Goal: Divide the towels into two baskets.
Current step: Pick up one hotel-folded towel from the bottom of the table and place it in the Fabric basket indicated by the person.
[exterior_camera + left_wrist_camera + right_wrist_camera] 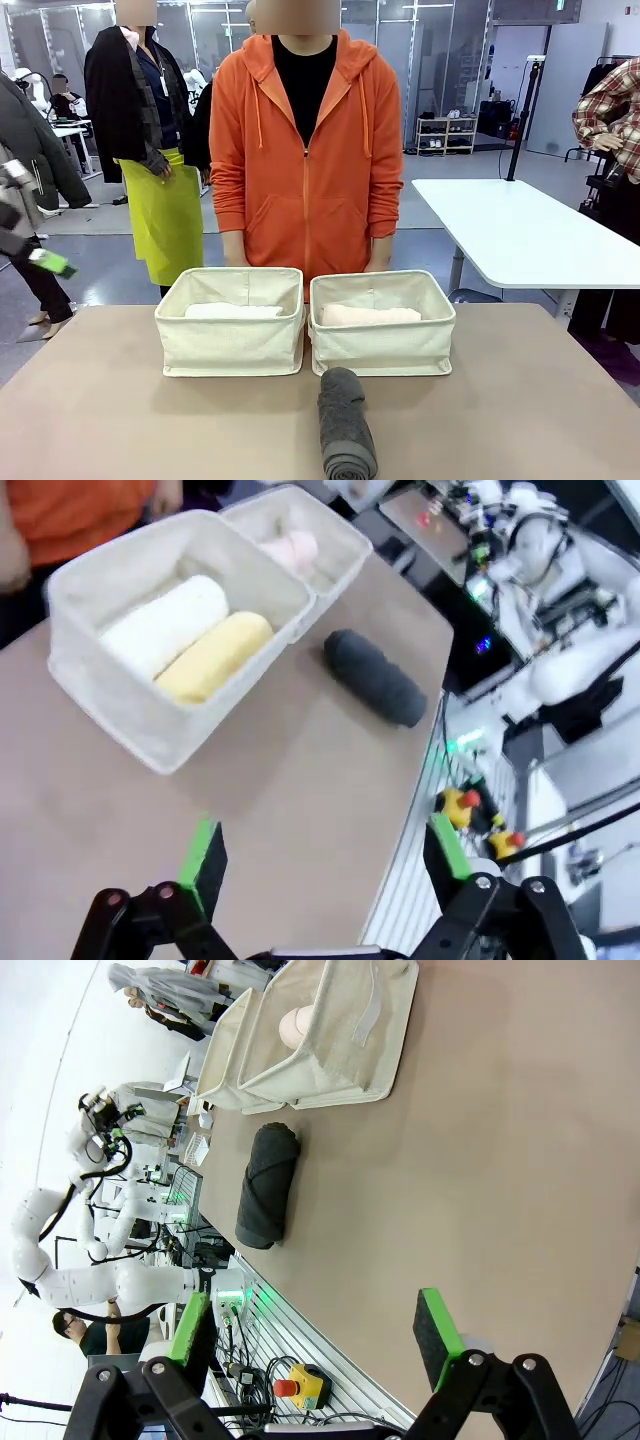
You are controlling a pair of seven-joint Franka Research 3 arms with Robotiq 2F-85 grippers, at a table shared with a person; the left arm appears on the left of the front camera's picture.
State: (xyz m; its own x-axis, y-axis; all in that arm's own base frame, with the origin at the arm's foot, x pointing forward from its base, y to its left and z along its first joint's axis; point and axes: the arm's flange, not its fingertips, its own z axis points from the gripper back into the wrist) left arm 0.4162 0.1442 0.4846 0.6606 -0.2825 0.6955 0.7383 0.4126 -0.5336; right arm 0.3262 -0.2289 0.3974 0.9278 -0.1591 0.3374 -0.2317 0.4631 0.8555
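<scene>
Behind basket walls [232, 350], white towel [233, 311], pink towel [370, 315] half hidden; left gripper [326, 850], right gripper [312, 1325] spread wide.

Tan table [100, 420], person in orange hoodie [305, 150] (standing behind), white table [520, 235]

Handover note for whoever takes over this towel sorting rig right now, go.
Left gripper: open, empty, over the table.
Right gripper: open, empty.
White towel and yellow towel lie side by side in the left basket.
Pink towel lies in the right basket.
Grey towel lies on the table in front of the right basket.
Done: three towels binned.
Left: probably the grey towel into the right basket, making two each.
</scene>
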